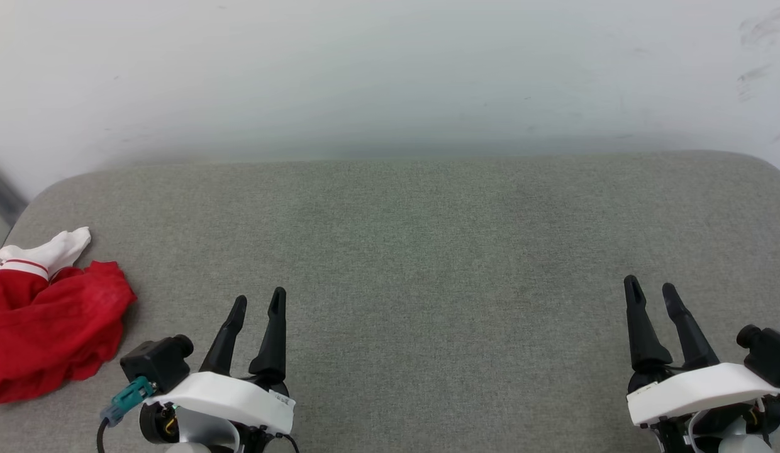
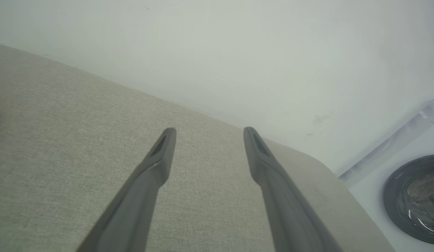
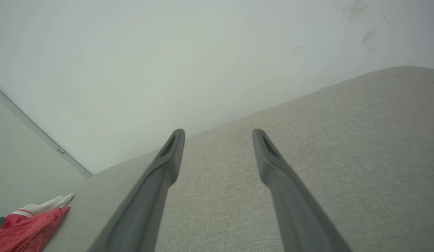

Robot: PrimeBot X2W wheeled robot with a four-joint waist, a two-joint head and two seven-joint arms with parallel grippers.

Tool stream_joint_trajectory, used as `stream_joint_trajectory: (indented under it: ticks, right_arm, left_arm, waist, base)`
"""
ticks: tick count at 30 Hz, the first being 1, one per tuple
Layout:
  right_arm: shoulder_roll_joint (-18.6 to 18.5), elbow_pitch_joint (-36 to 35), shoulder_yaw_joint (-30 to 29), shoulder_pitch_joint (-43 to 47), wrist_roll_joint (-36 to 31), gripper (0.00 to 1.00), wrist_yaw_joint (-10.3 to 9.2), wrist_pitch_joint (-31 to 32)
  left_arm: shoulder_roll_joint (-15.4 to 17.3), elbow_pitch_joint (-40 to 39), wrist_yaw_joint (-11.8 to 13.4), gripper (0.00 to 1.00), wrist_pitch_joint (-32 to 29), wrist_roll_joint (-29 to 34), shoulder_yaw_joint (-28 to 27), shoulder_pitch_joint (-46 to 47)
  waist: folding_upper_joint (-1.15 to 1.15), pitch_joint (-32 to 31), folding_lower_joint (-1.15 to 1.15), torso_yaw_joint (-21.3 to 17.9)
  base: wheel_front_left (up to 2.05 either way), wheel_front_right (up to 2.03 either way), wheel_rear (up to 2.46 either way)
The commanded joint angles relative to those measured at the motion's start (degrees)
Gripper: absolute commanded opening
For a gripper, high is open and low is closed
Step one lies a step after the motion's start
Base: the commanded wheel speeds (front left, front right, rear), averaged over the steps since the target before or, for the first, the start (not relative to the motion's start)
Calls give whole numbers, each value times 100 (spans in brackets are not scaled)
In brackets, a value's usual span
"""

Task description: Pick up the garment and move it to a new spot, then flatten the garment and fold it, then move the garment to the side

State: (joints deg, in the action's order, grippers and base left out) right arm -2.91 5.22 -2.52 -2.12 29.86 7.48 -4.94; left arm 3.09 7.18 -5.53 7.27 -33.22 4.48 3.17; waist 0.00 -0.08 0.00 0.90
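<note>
The garment [image 1: 47, 324], red with a white sleeve and red stripe trim, lies crumpled at the left edge of the grey padded surface [image 1: 415, 251]; part of it runs out of the head view. It also appears in the right wrist view as a red and white heap [image 3: 28, 224] at the lower left. My left gripper [image 1: 259, 302] is open and empty, a short way right of the garment, not touching it. My right gripper [image 1: 651, 290] is open and empty near the surface's right side. Both wrist views look along spread fingers [image 2: 161, 157] [image 3: 171, 154] over bare fabric.
A pale wall [image 1: 390, 75] rises behind the padded surface, with faint scuff marks at upper right. The surface has rounded far corners. In the left wrist view a white appliance with a dark round opening [image 2: 416, 199] stands beyond the surface's edge.
</note>
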Motion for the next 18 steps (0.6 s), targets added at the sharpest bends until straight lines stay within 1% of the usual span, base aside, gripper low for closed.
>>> stream_joint_trajectory:
  ticks: [1,18]
  right_arm:
    - [-1,-124,0,-13,-207,100,2,1]
    - [0,-353,47,94,-1222,100,2,57]
  left_arm:
    - [52,-49,22,100,68,223,35,41]
    - [192,-2,226,100,316,1274,168,149]
  waist:
    - [0,0,0,3]
    - [0,-2,0,39]
  base:
    - [0,0,0]
    - [0,0,0]
